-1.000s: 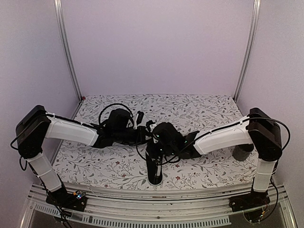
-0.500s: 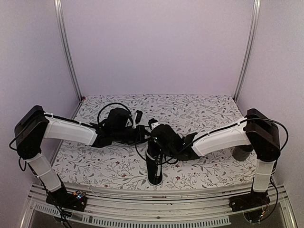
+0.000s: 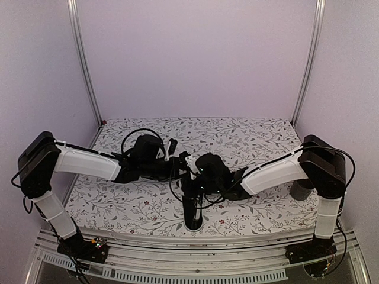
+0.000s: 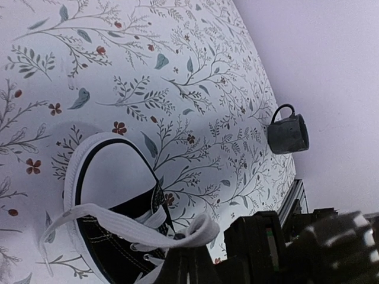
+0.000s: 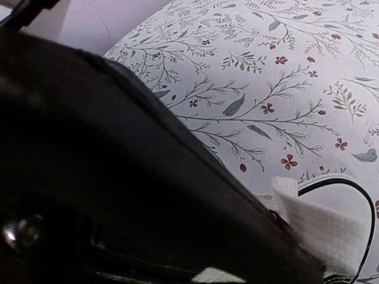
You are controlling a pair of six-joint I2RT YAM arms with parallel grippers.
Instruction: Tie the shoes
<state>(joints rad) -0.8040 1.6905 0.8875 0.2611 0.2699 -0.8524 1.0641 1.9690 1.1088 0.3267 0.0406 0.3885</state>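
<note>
The left arm [image 3: 89, 163] has hardly moved

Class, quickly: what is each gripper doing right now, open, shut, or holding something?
Left gripper: shut on the lace.
Right gripper: shut; whether it holds anything cannot be told.

Laboratory test enclosure: plain walls [image 3: 195, 59] and aluminium posts [image 3: 83, 65] stand behind the jaws, a floral-clothed table [image 3: 249, 133] beneath them.
</note>
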